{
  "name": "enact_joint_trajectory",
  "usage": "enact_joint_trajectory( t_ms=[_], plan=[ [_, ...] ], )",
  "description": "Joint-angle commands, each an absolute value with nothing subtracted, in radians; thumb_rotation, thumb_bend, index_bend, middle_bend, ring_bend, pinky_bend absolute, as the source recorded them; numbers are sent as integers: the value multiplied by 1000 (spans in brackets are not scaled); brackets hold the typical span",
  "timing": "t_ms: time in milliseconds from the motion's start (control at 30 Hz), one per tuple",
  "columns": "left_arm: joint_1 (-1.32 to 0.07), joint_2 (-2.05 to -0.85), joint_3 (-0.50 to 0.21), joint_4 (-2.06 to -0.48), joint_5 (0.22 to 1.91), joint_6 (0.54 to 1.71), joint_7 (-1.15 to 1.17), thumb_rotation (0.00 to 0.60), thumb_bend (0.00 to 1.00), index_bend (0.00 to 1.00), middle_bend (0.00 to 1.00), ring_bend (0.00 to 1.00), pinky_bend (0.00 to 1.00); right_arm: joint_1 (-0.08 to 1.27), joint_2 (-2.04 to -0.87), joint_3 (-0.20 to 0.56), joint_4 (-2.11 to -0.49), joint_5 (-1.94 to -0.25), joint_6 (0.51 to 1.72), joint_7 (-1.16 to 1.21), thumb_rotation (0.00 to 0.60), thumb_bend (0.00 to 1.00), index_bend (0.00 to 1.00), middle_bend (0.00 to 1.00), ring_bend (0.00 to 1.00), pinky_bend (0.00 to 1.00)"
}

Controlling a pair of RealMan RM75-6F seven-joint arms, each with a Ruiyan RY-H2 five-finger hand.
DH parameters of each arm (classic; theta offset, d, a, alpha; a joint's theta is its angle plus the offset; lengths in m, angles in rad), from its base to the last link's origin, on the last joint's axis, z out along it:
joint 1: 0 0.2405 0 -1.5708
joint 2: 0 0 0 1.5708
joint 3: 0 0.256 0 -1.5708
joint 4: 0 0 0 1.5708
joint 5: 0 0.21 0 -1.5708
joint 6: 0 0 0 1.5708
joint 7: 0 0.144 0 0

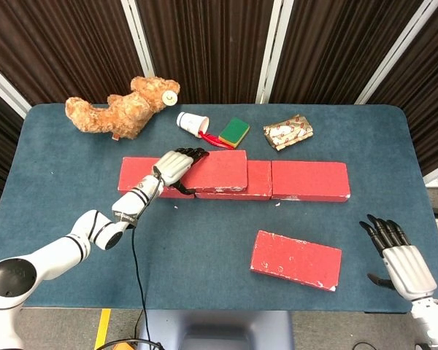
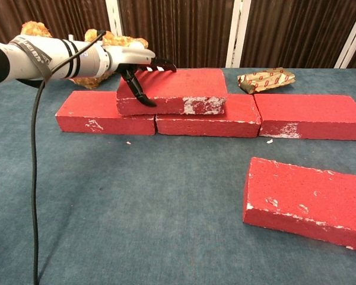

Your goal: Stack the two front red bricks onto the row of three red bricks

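Note:
Three red bricks lie end to end in a row: left (image 1: 135, 175), middle (image 1: 257, 181) and right (image 1: 310, 181). A fourth red brick (image 1: 217, 169) is held just above, across the joint between the left and middle ones. My left hand (image 1: 177, 166) grips its left end, fingers over the top and thumb on the front face (image 2: 133, 66). Another red brick (image 1: 296, 259) lies alone at the front right, also in the chest view (image 2: 308, 199). My right hand (image 1: 403, 261) hovers open near the table's front right corner, to the right of that brick.
Behind the row are a teddy bear (image 1: 124, 108), a tipped paper cup (image 1: 192, 122), a green sponge (image 1: 234, 130) and a patterned packet (image 1: 287, 131). A black cable (image 2: 34, 178) hangs from my left arm over the left front of the blue table (image 1: 204, 240).

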State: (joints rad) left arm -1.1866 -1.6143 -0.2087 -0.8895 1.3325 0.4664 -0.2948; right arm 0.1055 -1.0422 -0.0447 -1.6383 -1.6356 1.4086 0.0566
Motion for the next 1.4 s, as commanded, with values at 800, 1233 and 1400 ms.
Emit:
enact_joint_trajectory(
  t_ms=[800,1233,1400],
  plan=[
    [-1194,-1585,-201,-933,1291,409,-288,600,220,0,0,0,46,95,-1044,-35,-1647,-1614,1423,40,600,65,0,0,0,0],
    [-1127,-1470,-189,-1127,1356,578,-244,600,217,0,0,0,40,95,-1055,-36,-1627,-1653,1450,82,600,65,0,0,0,0],
    [-944,-1283,-107,-1408,1414,812,-158,600,209,0,0,0,44,120,-1052,-49,-1611,-1706,1456,280,600,65,0,0,0,0]
  ],
)
